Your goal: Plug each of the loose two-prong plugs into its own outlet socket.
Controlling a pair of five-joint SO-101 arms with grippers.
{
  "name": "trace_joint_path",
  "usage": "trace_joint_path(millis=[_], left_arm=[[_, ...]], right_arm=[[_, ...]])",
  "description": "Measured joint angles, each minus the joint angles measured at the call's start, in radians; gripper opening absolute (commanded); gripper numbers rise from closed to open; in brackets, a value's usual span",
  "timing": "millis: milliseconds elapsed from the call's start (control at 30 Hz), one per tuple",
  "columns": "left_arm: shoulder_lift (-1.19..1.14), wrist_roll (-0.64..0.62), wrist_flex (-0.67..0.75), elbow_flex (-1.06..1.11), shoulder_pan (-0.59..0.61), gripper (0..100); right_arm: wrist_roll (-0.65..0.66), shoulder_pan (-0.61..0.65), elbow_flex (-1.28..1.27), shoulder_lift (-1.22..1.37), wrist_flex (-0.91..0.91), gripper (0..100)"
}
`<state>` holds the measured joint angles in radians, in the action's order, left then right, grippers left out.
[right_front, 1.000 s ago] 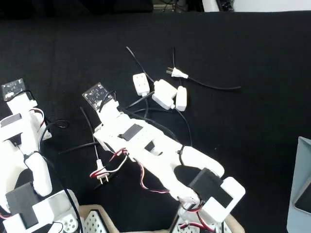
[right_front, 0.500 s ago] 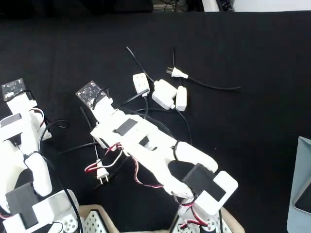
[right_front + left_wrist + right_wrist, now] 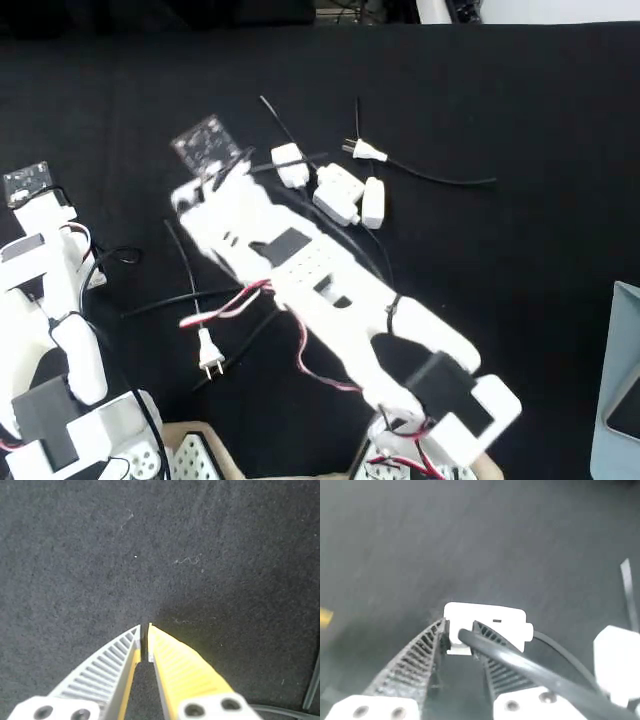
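Carefully, with my right end effector (image 3: 459, 626) pinching the outlet socket (image 3: 495, 622), I should hold it level, its cable (image 3: 520, 665) clear.

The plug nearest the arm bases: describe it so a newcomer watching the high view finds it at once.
On the black table, look toward the front edge, between the left arm and the right arm. A white two-prong plug lies there, prongs toward that edge, by the right arm's red wires. Unlike the other plug, back beside the sockets, it lies alone.
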<state>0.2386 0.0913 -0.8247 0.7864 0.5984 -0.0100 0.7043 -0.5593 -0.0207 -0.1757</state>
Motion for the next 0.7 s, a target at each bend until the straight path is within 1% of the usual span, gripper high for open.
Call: trace_joint_path(millis=[100,167,300,333,367,500,600,700], left_arm=[[0.0,0.0,0.0,0.0,0.0,4],[0.0,0.0,0.0,0.0,0.0,4],[0.0,0.0,0.0,0.0,0.0,4],[0.0,0.0,0.0,0.0,0.0,4],[0.0,0.0,0.0,0.0,0.0,4],[0.0,0.0,0.0,0.0,0.0,4],[0.0,0.0,0.0,0.0,0.0,4],[0.0,0.0,0.0,0.0,0.0,4]], right_arm=[[0.0,-0.049,0.014,0.08,0.164,1.6],[0.0,-0.077,0.048,0.14,0.252,4.9],[0.0,-0.11,0.166,0.29,0.327,24.5],[0.0,-0.115,0.198,0.33,0.333,27.5],[0.0,-0.118,0.232,0.371,0.336,28.0],[0.0,-0.12,0.327,0.505,0.339,25.0],[0.0,-0.12,0.348,0.517,0.302,25.0],[0.0,-0.12,0.351,0.483,0.207,25.0]])
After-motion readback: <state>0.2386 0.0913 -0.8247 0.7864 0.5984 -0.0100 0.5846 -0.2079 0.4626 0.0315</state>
